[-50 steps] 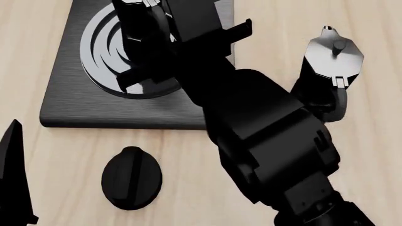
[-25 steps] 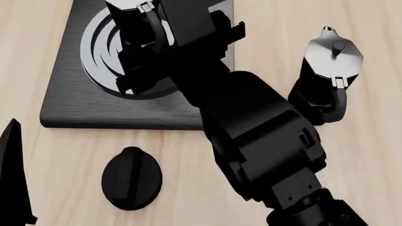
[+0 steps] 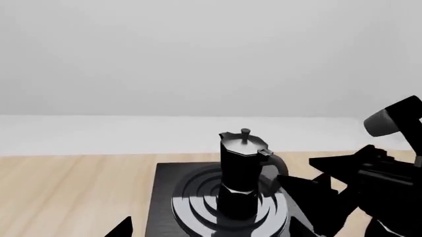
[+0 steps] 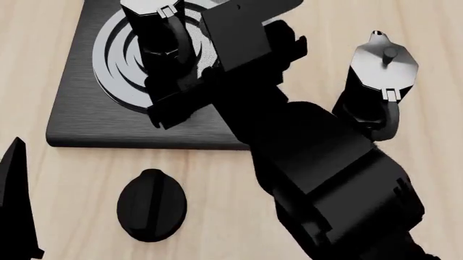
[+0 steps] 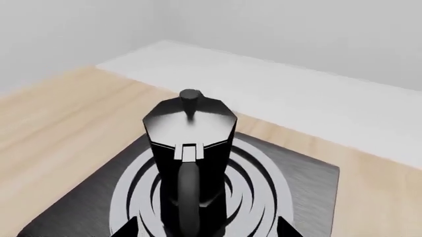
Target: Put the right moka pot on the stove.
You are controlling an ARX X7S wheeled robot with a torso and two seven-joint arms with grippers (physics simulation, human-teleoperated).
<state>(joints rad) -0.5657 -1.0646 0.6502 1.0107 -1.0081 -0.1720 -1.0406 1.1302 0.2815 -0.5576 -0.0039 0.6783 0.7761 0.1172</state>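
Note:
A black moka pot (image 4: 153, 24) with a silvery lid stands upright on the round burner of the stove (image 4: 79, 108). My right gripper (image 4: 217, 76) is open just behind its handle, apart from it. In the right wrist view the pot (image 5: 189, 143) fills the centre with its handle facing the camera, and the right gripper (image 5: 207, 231) shows a fingertip at each bottom corner. The left wrist view shows the same pot (image 3: 240, 173) on the stove (image 3: 165, 197). My left gripper (image 3: 214, 232) is open and empty near the stove's front.
A second, identical moka pot (image 4: 380, 76) stands on the wooden table right of the stove. A small black oval knob (image 4: 152, 205) lies in front of the stove. One left fingertip (image 4: 14, 206) shows at the left edge. The right arm (image 3: 382, 182) reaches in beside the stove.
My right gripper has drawn back from the pot on the burner, towards the near right. The pot has stayed standing on the rings. The left arm has not moved.

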